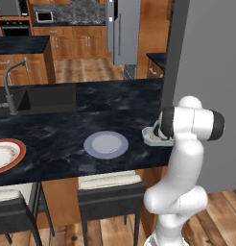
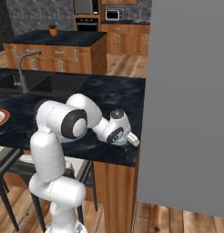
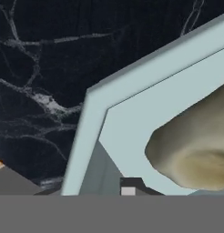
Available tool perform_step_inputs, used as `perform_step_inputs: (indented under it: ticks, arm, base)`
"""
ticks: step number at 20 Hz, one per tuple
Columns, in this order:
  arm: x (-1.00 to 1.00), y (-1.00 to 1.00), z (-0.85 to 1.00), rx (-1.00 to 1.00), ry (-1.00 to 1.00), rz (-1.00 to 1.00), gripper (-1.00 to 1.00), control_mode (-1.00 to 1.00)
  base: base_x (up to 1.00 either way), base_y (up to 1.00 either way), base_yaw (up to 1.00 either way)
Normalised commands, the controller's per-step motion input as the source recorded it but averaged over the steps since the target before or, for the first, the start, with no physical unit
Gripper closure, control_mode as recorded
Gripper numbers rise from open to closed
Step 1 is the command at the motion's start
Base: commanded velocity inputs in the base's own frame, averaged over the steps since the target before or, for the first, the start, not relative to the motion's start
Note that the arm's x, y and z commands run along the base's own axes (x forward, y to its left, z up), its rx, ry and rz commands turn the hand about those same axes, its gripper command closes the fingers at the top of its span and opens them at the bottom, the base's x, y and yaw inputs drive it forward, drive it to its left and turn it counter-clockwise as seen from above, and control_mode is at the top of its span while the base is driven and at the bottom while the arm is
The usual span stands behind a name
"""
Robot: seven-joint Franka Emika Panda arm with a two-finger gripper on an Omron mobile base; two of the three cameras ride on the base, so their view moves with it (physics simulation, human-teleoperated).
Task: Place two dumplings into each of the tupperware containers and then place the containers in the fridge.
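Black counter (image 1: 53,139): dumpling (image 3: 196,150) lies in tupperware container (image 3: 132,118) (beside claw (image 3: 128,186)).

Counter layout, arm at right end

On the counter (image 1: 57,139): plate (image 1: 5,153) at far left edge, round tupperware container (image 1: 106,144) mid-front, square tupperware container (image 1: 151,136) at right end by the grey wall (image 1: 206,72), partly behind the arm. Dumpling (image 3: 196,145) lies in the square one, near its corner. Sink (image 1: 41,98) and faucet (image 1: 9,86) back left. Stools (image 1: 108,197) under the front edge. Fridge (image 1: 123,31) far behind.
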Motion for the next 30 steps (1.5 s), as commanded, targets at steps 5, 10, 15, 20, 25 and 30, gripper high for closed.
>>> perform_step_inputs:
  ticks: [5, 10, 15, 20, 25, 30]
  arm:
    - [-0.79, -0.08, 1.00, 0.22, -0.07, -0.03, 1.00, -1.00]
    - [-1.00, -0.08, 0.88, 0.07, -0.02, 0.00, 1.00, -1.00]
    - [-1.00, 0.04, 0.42, -0.04, -0.02, 0.01, 1.00, -1.00]
    - [-1.00, 0.35, 0.24, -0.07, -0.10, 0.02, 1.00, -1.00]
    - [-1.00, 0.76, 0.36, -0.10, -0.16, 0.00, 1.00, -1.00]
    - [-0.46, 1.00, 0.21, -0.13, -0.16, 0.16, 1.00, -1.00]
  base:
    - [0.00, 0.00, 0.00]
    - [0.00, 0.00, 0.00]
    - [0.00, 0.00, 0.00]
    - [0.00, 0.00, 0.00]
    - [0.00, 0.00, 0.00]
    - [0.00, 0.00, 0.00]
